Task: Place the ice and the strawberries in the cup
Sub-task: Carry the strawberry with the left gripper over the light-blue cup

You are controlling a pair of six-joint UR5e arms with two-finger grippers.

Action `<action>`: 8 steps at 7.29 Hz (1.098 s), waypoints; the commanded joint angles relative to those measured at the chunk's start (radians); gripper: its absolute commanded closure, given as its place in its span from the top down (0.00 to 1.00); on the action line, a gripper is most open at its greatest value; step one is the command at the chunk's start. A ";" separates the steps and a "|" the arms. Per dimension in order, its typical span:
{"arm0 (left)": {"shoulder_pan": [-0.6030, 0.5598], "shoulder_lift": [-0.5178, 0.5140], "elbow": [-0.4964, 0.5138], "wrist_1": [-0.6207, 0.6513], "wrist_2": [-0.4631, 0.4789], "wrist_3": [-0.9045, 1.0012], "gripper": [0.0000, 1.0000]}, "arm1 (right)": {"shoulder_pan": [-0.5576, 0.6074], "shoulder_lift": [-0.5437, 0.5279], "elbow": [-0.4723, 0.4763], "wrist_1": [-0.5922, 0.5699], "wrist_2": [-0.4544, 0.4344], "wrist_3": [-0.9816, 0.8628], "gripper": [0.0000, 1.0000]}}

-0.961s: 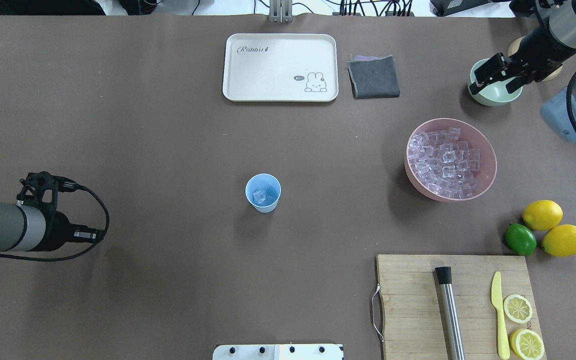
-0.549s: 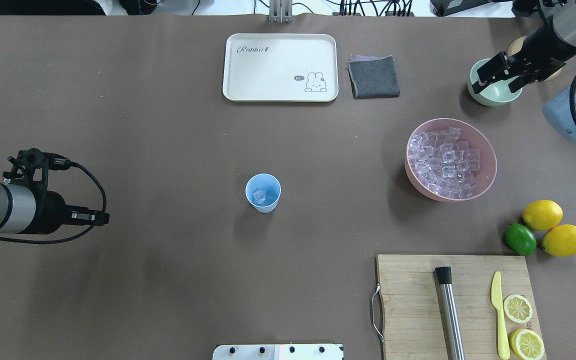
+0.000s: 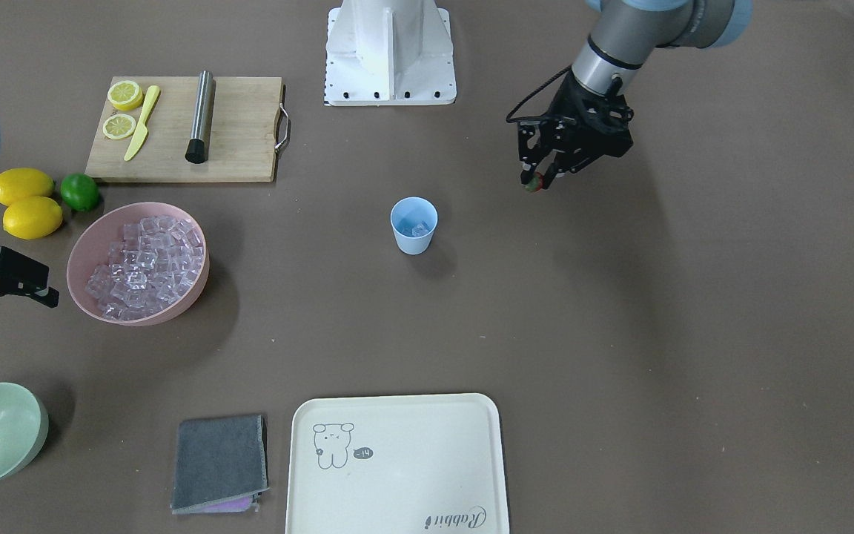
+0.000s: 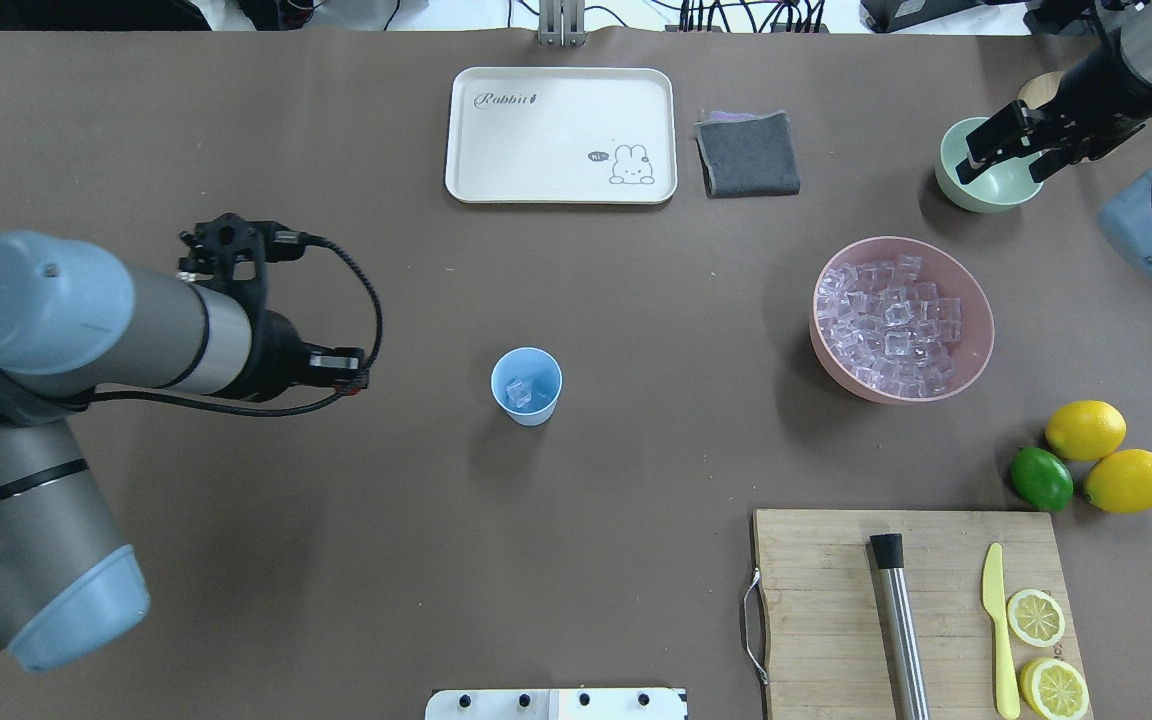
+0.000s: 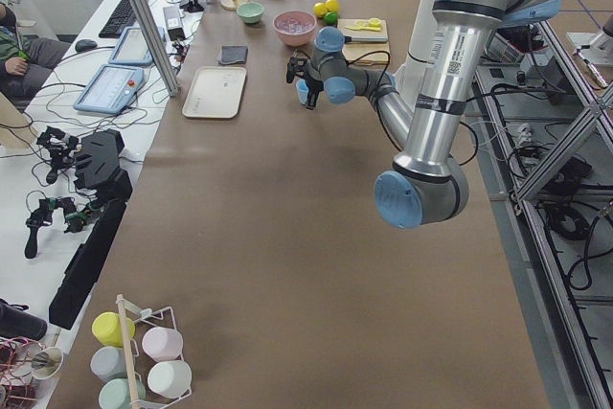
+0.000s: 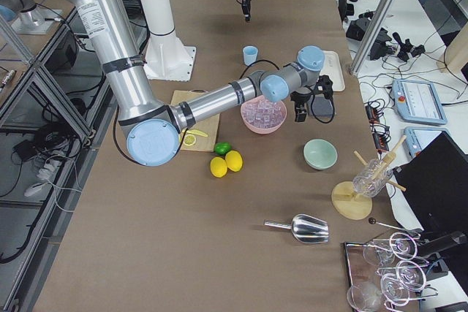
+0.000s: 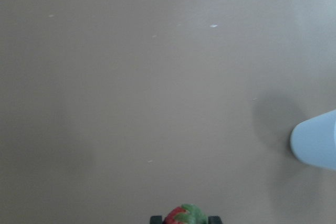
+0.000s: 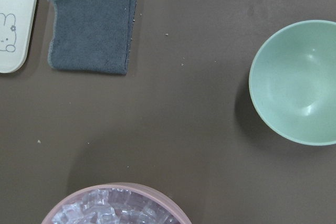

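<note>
The light-blue cup (image 4: 526,385) stands mid-table with a few ice cubes (image 4: 524,391) inside; it also shows in the front view (image 3: 414,225) and at the right edge of the left wrist view (image 7: 317,142). Many more ice cubes (image 4: 891,320) fill the pink bowl (image 4: 976,345). My left gripper (image 3: 538,180) is shut on the small red strawberry (image 3: 534,184), above the table to the cup's left (image 4: 354,377). The wrist view shows the strawberry (image 7: 182,215) between the fingers. My right gripper (image 4: 1008,160) is open and empty over the pale green bowl (image 4: 976,190).
A cream tray (image 4: 561,135) and a grey cloth (image 4: 746,152) lie at the far side. A cutting board (image 4: 826,620) holds a muddler, a yellow knife and lemon halves. Two lemons (image 4: 1086,430) and a lime (image 4: 1041,478) sit near it.
My left arm has swung toward the cup, bringing the gripper much closer to it. My right gripper has shifted slightly right and back over the green bowl.
</note>
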 commanded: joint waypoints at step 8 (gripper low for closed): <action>0.163 -0.317 0.277 0.014 0.180 -0.094 0.00 | 0.018 -0.035 0.007 0.002 0.005 -0.002 0.99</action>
